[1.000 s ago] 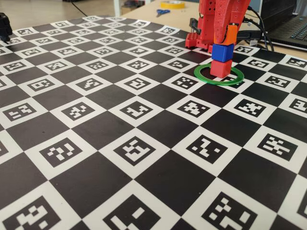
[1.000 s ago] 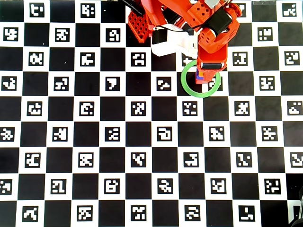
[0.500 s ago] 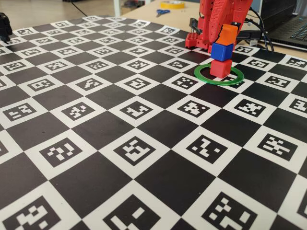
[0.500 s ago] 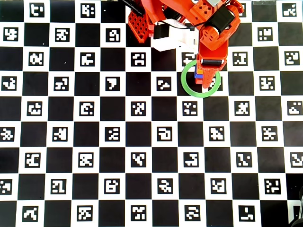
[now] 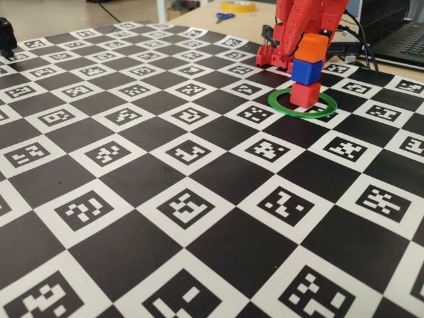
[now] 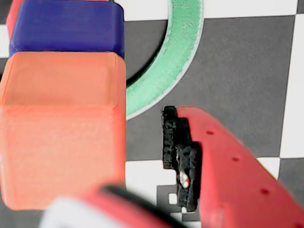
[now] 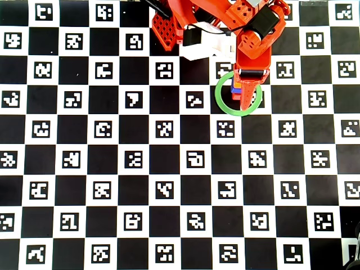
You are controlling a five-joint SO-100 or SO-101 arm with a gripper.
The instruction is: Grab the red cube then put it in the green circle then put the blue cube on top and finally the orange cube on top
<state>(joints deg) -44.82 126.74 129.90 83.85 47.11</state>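
orange cube [image 5: 313, 48] | light, rigid, slick plastic (grip flat side faces) | gripper [image 6: 142, 156] jaws parted, cube released atop blue cube [image 5: 307, 71]

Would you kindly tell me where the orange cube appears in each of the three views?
Fixed view: the orange cube tops the stack at upper right, above the blue cube.
Wrist view: it fills the left half.
Overhead view: partly hidden beneath the arm; just visible beside the gripper finger.
Shared landmark: the green circle.
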